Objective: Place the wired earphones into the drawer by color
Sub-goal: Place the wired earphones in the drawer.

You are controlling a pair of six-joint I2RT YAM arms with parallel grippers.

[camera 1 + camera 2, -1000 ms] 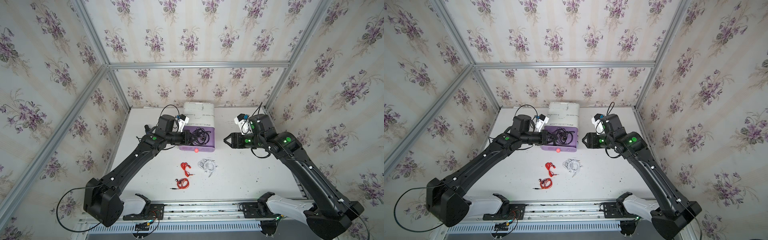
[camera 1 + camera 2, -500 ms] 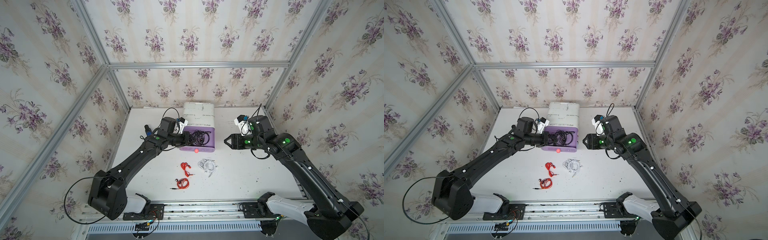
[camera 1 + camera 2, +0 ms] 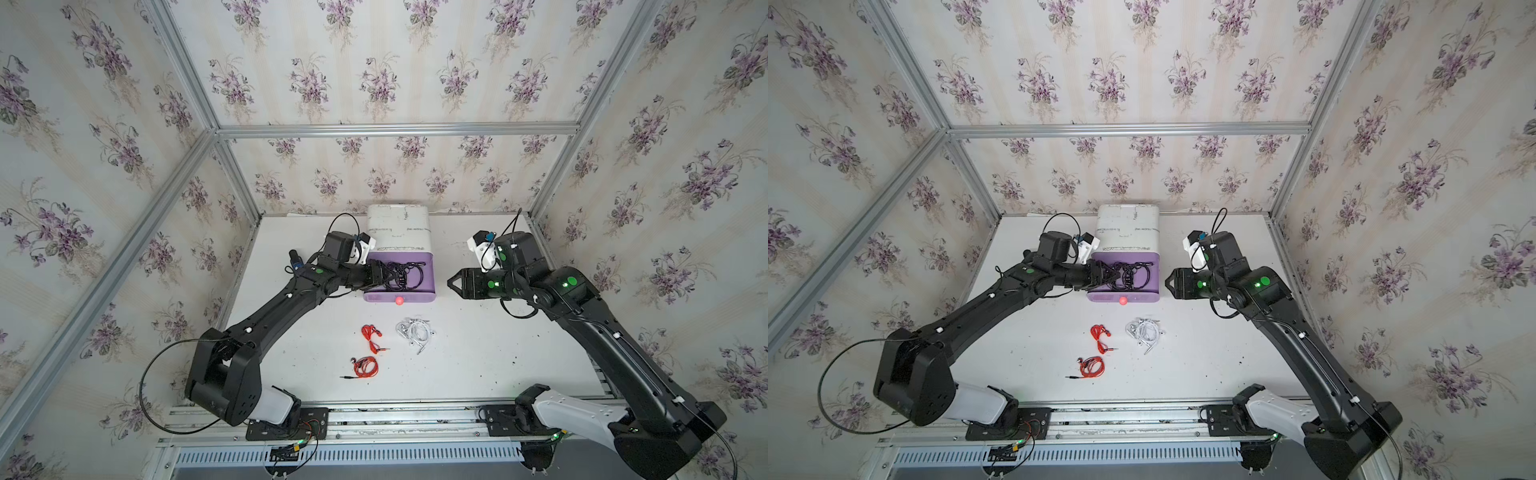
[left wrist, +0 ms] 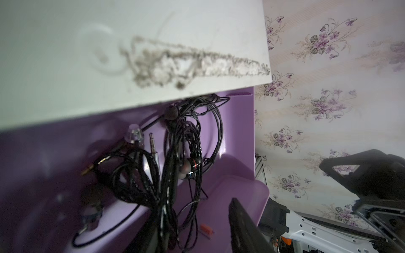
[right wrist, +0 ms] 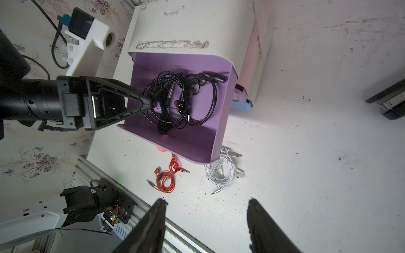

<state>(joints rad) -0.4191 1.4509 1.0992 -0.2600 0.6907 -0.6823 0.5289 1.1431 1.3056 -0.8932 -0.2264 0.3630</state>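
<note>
The left gripper [image 3: 379, 275] reaches into the open purple drawer [image 3: 419, 296] from the left. Its jaws are parted, not clamped, and cords of the black earphones [image 3: 401, 275] lying in the drawer trail between them. The right gripper [image 3: 452, 283] hangs just right of the drawer, jaws wide and empty. Nearer on the table [image 3: 478, 353] lie two red earphones [image 3: 372, 338] [image 3: 365, 368] and, to their right, white earphones [image 3: 415, 332].
</note>
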